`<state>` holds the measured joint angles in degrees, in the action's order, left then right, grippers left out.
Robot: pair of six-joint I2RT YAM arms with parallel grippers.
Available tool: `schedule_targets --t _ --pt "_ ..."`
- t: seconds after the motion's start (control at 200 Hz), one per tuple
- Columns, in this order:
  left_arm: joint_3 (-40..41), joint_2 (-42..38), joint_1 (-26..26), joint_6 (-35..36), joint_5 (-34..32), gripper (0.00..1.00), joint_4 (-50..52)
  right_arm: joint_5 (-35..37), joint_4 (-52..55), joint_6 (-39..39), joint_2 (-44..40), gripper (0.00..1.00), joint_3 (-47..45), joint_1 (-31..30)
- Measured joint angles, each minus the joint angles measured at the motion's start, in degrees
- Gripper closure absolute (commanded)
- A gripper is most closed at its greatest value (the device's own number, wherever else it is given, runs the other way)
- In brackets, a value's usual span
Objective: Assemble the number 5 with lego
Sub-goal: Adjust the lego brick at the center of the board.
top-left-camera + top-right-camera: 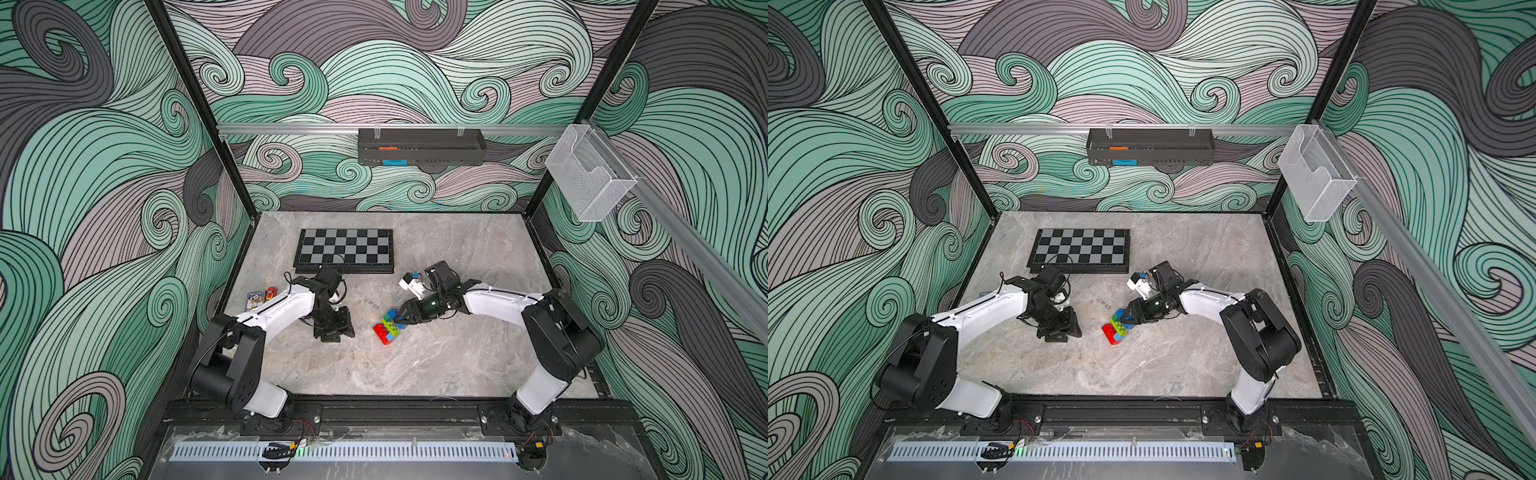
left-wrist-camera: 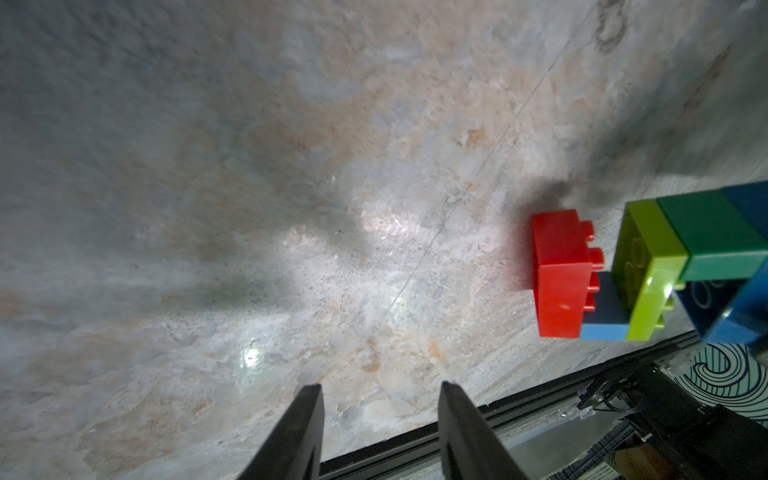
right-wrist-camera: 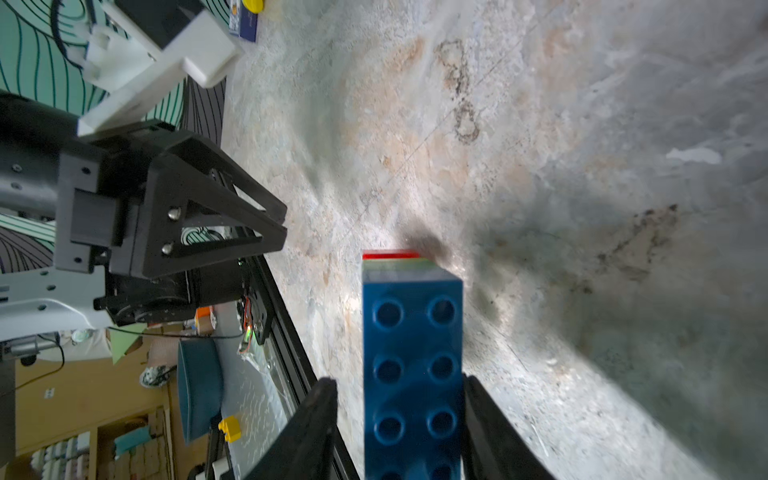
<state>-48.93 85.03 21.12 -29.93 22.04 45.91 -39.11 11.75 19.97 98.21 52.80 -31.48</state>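
The number 5 (image 1: 388,326) (image 1: 1117,328) lies on the marble tabletop, a joined figure of lego. In the left wrist view its rows run red (image 2: 561,274), light blue (image 2: 604,328), lime (image 2: 648,270), dark green (image 2: 715,232) and dark blue (image 2: 739,307). My right gripper (image 1: 398,320) (image 3: 398,378) straddles the dark-blue brick (image 3: 411,365). One finger lies against the brick and a gap shows at the other, so the jaws stand open. My left gripper (image 1: 332,337) (image 2: 380,386) is open and empty, low over the table to the left of the figure.
A black-and-grey checkered board (image 1: 345,249) lies behind the arms. Small cards and a toy car (image 1: 259,297) sit by the left wall. A black tray (image 1: 419,145) hangs on the back rail, a wire basket (image 1: 590,178) on the right rail.
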Motion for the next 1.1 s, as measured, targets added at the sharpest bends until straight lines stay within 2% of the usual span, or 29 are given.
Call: schedule_targets --t 0.445,0.525,0.57,0.79,1.101 --pt "-0.02 0.0 0.0 0.0 -0.37 0.51 0.15 0.44 0.28 -1.62 -0.04 0.42 0.24 5.64" --pt "-0.26 -0.02 -0.04 0.0 -0.7 0.5 0.57 1.33 1.75 -2.58 -0.79 0.37 0.5 6.49" --pt "-0.55 -0.2 -0.09 0.0 -1.03 0.48 0.61 2.27 2.95 -3.32 -2.08 0.35 0.63 6.8" --pt "-4.04 -1.05 -0.81 0.17 -2.16 0.45 0.09 5.16 5.79 -5.66 -11.91 0.34 0.79 7.48" --pt "-7.78 11.32 0.09 0.83 -1.9 0.44 -6.27 6.16 6.58 -5.46 -24.48 0.34 -9.86 7.48"
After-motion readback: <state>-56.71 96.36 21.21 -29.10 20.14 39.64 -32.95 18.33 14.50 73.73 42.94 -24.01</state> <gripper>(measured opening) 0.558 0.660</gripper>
